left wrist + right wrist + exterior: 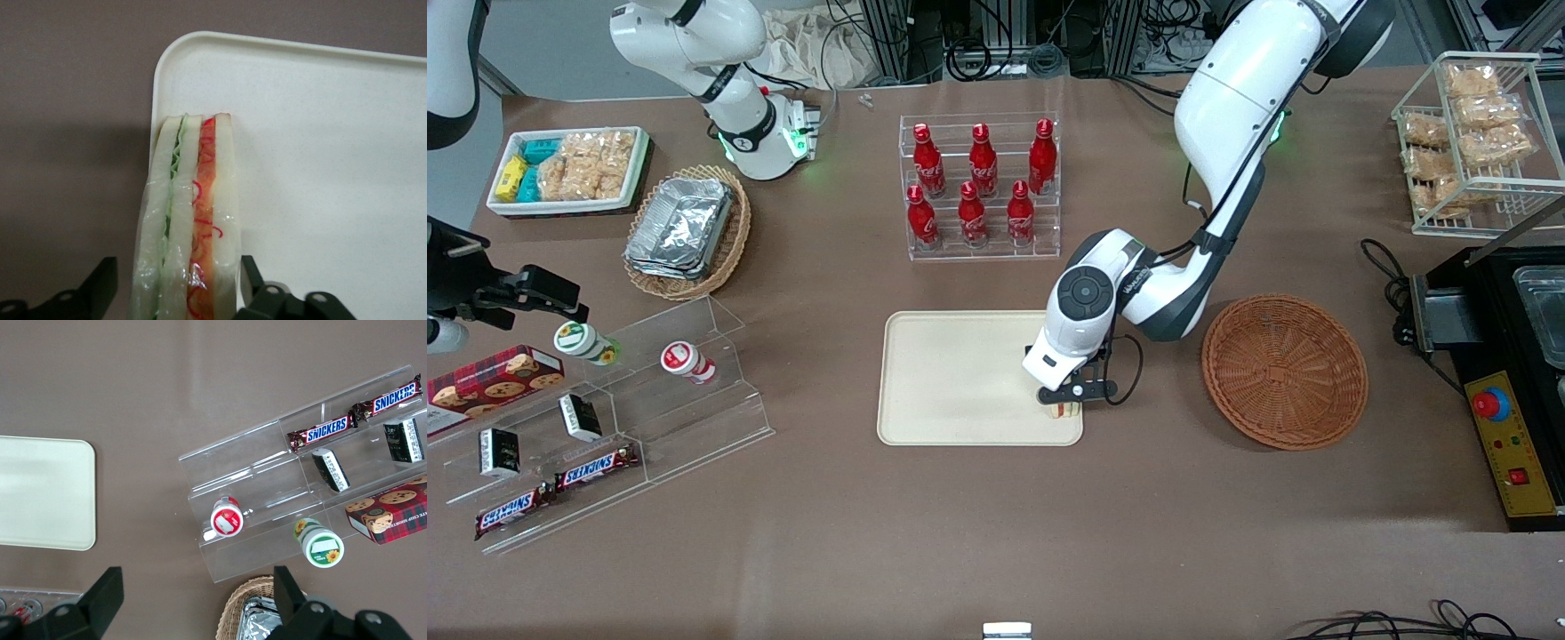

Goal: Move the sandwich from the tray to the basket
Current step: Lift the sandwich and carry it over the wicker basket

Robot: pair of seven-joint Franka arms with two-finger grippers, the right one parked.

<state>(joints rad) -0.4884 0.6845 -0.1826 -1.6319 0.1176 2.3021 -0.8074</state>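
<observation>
At the corner of the cream tray (pixel 960 382) nearer the front camera and toward the working arm's end, my gripper (pixel 1074 391) hangs low over the sandwich (pixel 1064 410), mostly hiding it. In the left wrist view, the wrapped sandwich (pixel 190 213) lies on the tray (pixel 333 167) along its edge, with bread, green leaf and orange-red filling showing. The gripper (pixel 179 283) is open, one finger on each side of the sandwich, a gap showing at one side. The round brown wicker basket (pixel 1285 372) rests on the table beside the tray, toward the working arm's end.
A clear rack (pixel 980 191) of red bottles stands farther from the front camera than the tray. Near the basket are a black machine with a yellow panel (pixel 1509 444) and a white wire rack (pixel 1480 142) of wrapped food. A clear snack shelf (pixel 685 418) stands toward the parked arm's end.
</observation>
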